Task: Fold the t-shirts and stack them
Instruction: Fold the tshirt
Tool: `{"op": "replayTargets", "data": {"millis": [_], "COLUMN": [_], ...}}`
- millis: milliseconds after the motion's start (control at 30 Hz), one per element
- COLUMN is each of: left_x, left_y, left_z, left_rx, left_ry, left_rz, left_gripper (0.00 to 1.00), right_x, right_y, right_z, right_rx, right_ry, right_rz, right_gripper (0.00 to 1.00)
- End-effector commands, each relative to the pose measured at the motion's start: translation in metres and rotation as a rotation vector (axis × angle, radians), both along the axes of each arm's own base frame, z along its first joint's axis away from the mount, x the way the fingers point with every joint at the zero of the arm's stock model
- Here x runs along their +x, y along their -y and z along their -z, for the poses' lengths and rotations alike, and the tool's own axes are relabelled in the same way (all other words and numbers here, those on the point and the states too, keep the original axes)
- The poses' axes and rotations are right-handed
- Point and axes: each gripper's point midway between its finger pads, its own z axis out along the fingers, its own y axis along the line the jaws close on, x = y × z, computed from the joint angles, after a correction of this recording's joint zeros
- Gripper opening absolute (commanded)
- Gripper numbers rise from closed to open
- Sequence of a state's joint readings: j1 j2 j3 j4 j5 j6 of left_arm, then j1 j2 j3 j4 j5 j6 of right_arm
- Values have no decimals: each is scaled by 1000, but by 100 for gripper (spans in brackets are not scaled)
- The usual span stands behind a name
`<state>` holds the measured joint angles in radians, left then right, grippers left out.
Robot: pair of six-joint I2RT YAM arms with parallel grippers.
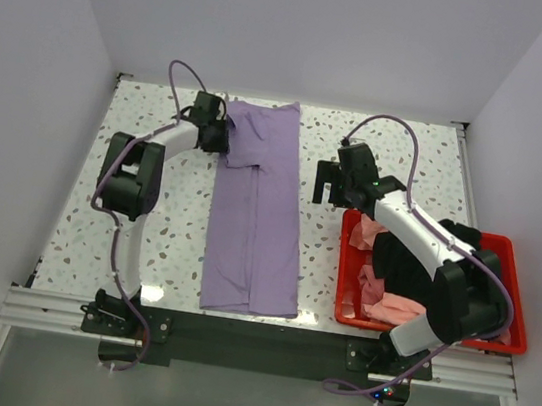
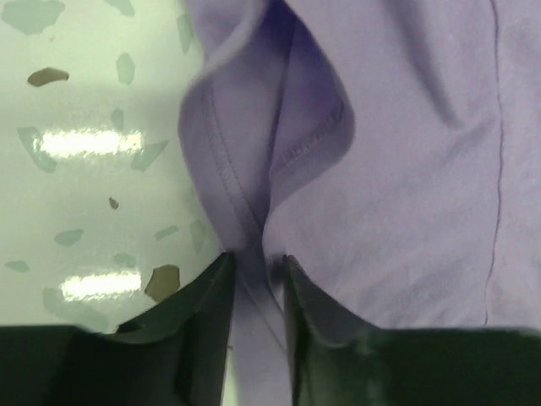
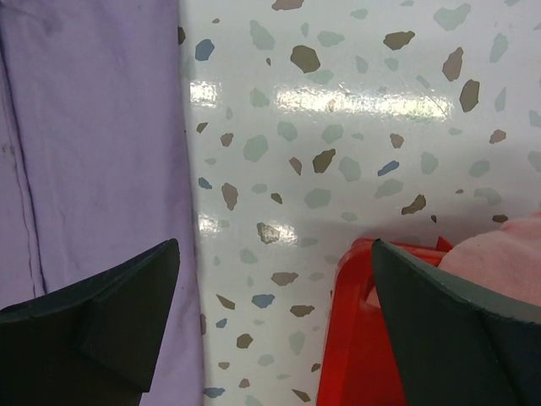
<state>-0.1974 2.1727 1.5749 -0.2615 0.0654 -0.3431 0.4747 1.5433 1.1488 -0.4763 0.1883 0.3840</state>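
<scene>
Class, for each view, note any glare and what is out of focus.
Top external: sharp, soft shadows. Left wrist: two glare patches on the table, lavender t-shirt seams crisp, left tool's fingers blurred. Right wrist: one glare band, right tool's fingers soft.

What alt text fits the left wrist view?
A fold of the lavender t-shirt runs between the two dark, narrowly parted fingers of the left gripper; whether they pinch it cannot be told. The shirt's stitched edge curls open above, and the speckled terrazzo table shows at the left.
</scene>
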Motion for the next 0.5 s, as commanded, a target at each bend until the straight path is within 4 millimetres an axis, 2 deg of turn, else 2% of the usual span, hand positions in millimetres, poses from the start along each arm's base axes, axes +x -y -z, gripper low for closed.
{"op": "replayTargets", "data": {"millis": [0, 33, 233, 333, 400, 467], "left_x": [5, 5, 9, 15, 22, 22], "left_y": [-13, -13, -5, 6, 14, 23], "left_z": [-42, -52, -97, -115, -120, -116], "left_rx": [13, 7, -36, -67, -86, -96], "left_ry": [82, 97, 182, 219, 230, 211], "left_rz": [-64, -73, -55, -23, -2, 23], "left_gripper": [41, 58, 100, 100, 100, 100], "right_x": [4, 4, 3, 3, 1, 0], "right_y": [-2, -3, -6, -11, -18, -25], "right_z": [-7, -8, -13, -16, -18, -21], "right_rx": [12, 16, 42, 63, 91, 128], "right_ry": [13, 15, 30, 41, 45, 54], "right_rz": [-13, -16, -33, -52, -81, -113], "right_gripper": [99, 99, 99, 99, 99, 99]}}
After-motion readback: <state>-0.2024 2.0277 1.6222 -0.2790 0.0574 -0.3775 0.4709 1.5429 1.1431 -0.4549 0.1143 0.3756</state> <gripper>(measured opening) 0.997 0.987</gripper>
